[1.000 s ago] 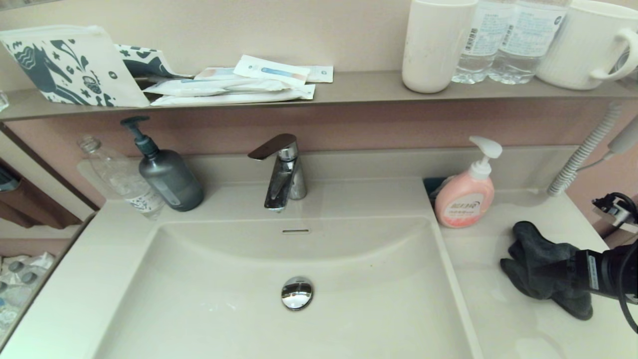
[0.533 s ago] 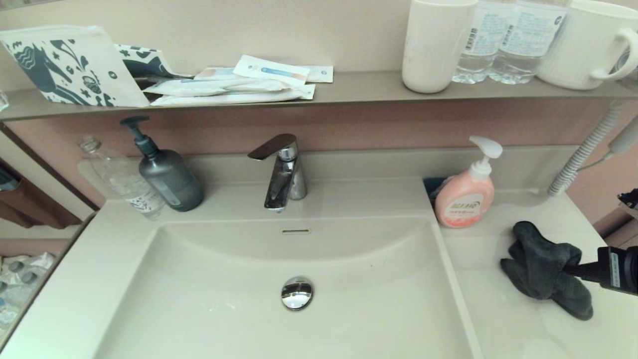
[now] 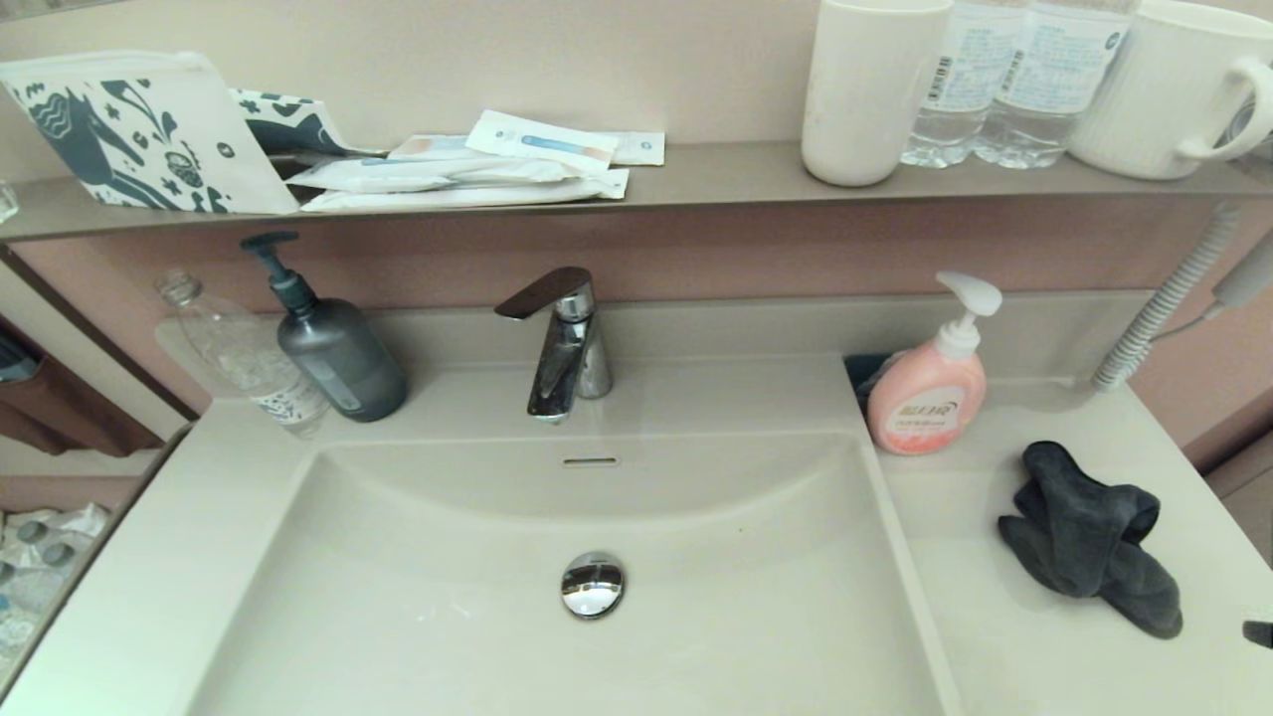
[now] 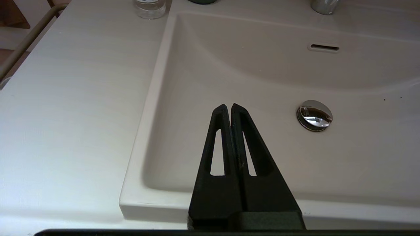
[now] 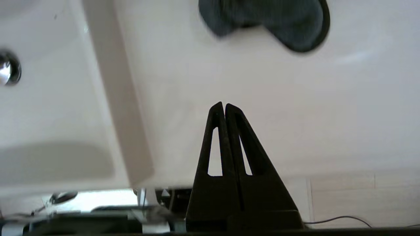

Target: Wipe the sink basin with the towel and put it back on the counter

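- Head view: the towel (image 3: 1089, 542) lies crumpled on the right wing of the table (image 3: 1044, 656), at about 3 o'clock from the drain plug (image 3: 593, 585) and at 5 o'clock from the pink soap bottle (image 3: 930, 393), near it but apart. The sink basin (image 3: 448, 597) holds nothing but its plug. Only a dark sliver of the right arm shows at the frame's right edge; the left arm does not appear.
- Left wrist view: the left gripper (image 4: 228, 106) hangs over the basin's near rim, its fingers pressed together on nothing, the plug at roughly 3 o'clock from the tips.
- Right wrist view: the right gripper (image 5: 221, 105) sits off the table's front edge with fingers together and empty — the towel at 12 o'clock beyond them, well apart.
- Judgement: the cloth looks to be set down already, so the step in hand is clearing the arm away. Doing it well likely means drawing straight off from the table — no sweep toward the soap bottle or the towel's loose folds — and leaving the cloth wholly on the flat wing, not draped over the basin's lip.
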Robot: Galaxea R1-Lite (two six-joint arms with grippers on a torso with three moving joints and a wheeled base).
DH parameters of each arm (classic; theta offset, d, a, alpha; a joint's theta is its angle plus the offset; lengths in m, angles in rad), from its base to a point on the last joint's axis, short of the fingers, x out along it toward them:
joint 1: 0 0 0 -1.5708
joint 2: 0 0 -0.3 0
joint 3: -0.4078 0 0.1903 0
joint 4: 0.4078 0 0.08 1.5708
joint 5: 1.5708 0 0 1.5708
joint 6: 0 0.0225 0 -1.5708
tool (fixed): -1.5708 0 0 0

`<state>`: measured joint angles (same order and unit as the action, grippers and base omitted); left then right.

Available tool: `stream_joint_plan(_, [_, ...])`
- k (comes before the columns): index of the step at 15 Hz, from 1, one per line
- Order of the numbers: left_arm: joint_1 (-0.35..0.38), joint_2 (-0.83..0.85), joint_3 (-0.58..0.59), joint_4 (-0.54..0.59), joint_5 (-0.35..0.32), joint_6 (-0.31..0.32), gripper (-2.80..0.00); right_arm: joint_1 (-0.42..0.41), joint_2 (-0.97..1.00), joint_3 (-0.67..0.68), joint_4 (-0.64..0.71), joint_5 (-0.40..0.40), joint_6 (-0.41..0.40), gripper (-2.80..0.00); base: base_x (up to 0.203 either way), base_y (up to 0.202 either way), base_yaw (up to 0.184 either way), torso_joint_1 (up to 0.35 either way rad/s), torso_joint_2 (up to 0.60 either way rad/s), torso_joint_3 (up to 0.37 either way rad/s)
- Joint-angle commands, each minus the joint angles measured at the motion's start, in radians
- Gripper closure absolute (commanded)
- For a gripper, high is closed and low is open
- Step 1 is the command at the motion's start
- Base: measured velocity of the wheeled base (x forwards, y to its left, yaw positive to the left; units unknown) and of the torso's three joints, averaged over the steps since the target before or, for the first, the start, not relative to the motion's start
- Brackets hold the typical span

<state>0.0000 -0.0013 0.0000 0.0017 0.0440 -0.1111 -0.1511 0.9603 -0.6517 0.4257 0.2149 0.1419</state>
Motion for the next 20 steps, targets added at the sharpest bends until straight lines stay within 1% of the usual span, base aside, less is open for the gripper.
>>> stream_joint_plan(1, [0.000, 0.001, 0.000, 0.000, 0.000, -0.001, 0.00, 0.000, -0.199, 0.009, 0.079, 0.001, 0.000, 0.00, 0.000, 0.000, 0.000, 0.000, 0.00, 0.000])
stream_joint_plan(4, [0.000, 0.001, 0.000, 0.000, 0.000, -0.001, 0.00, 0.001, -0.406, 0.015, 0.239, -0.004, -0.001, 0.00, 0.000, 0.000, 0.000, 0.000, 0.00, 0.000])
stream_joint_plan(5, [0.000, 0.001, 0.000, 0.000, 0.000, -0.001, 0.00, 0.016, -0.453, 0.016, 0.290, -0.004, -0.001, 0.00, 0.000, 0.000, 0.000, 0.000, 0.00, 0.000])
stream_joint_plan(7, [0.000, 0.001, 0.000, 0.000, 0.000, -0.001, 0.00, 0.090, -0.529, 0.016, 0.365, -0.006, 0.006, 0.00, 0.000, 0.000, 0.000, 0.000, 0.00, 0.000])
stream_joint_plan(10, [0.000, 0.001, 0.000, 0.000, 0.000, -0.001, 0.00, 0.108, -0.625, 0.025, 0.422, -0.008, 0.009, 0.00, 0.000, 0.000, 0.000, 0.000, 0.00, 0.000])
stream_joint_plan(12, [0.000, 0.001, 0.000, 0.000, 0.000, -0.001, 0.00, 0.116, -0.733, 0.043, 0.427, -0.009, 0.007, 0.00, 0.000, 0.000, 0.000, 0.000, 0.00, 0.000])
stream_joint_plan(14, [0.000, 0.001, 0.000, 0.000, 0.000, -0.001, 0.00, 0.145, -0.828, 0.080, 0.428, -0.020, 0.003, 0.00, 0.000, 0.000, 0.000, 0.000, 0.00, 0.000])
stream_joint_plan(15, [0.000, 0.001, 0.000, 0.000, 0.000, -0.001, 0.00, 0.149, -0.860, 0.112, 0.414, -0.025, -0.001, 0.00, 0.000, 0.000, 0.000, 0.000, 0.00, 0.000])
stream_joint_plan(17, [0.000, 0.001, 0.000, 0.000, 0.000, -0.001, 0.00, 0.151, -0.929, 0.201, 0.292, -0.028, -0.006, 0.00, 0.000, 0.000, 0.000, 0.000, 0.00, 0.000])
stream_joint_plan(18, [0.000, 0.001, 0.000, 0.000, 0.000, -0.002, 0.00, 0.151, -0.945, 0.271, 0.175, -0.035, -0.007, 0.00, 0.000, 0.000, 0.000, 0.000, 0.00, 0.000])
stream_joint_plan(20, [0.000, 0.001, 0.000, 0.000, 0.000, -0.001, 0.00, 0.151, -0.954, 0.426, -0.114, -0.082, -0.008, 0.00, 0.000, 0.000, 0.000, 0.000, 0.00, 0.000])
